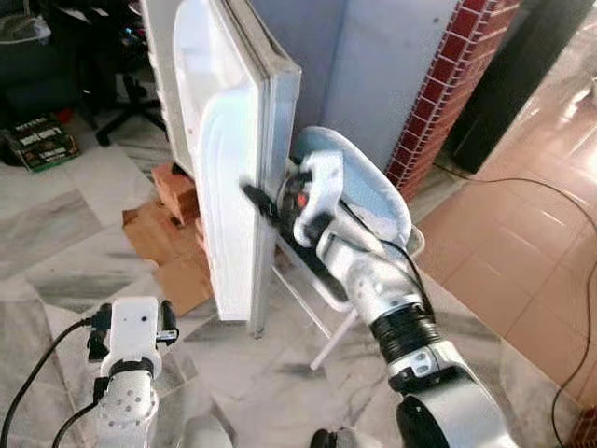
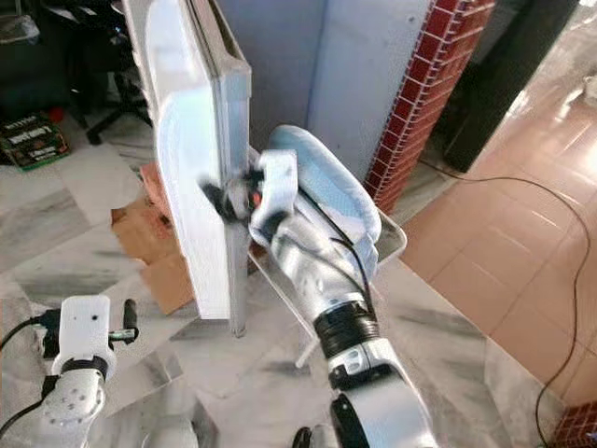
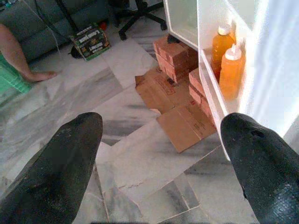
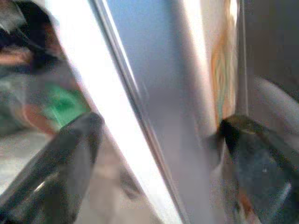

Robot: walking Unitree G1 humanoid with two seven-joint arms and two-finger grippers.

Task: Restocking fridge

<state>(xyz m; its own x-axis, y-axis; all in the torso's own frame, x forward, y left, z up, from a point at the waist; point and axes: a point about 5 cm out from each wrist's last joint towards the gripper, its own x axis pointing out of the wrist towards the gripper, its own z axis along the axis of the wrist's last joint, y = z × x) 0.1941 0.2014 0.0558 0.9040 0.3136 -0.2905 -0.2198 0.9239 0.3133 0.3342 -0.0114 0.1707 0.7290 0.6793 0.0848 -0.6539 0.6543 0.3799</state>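
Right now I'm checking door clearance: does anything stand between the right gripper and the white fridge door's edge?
Nothing visible does. The right gripper is already at the white fridge door, its two black fingers open on either side of the door's edge, as the right wrist view shows.

Silver arms, black cables, black jaws

Folded cardboard (image 3: 180, 116) below door shelf (image 3: 211, 88)
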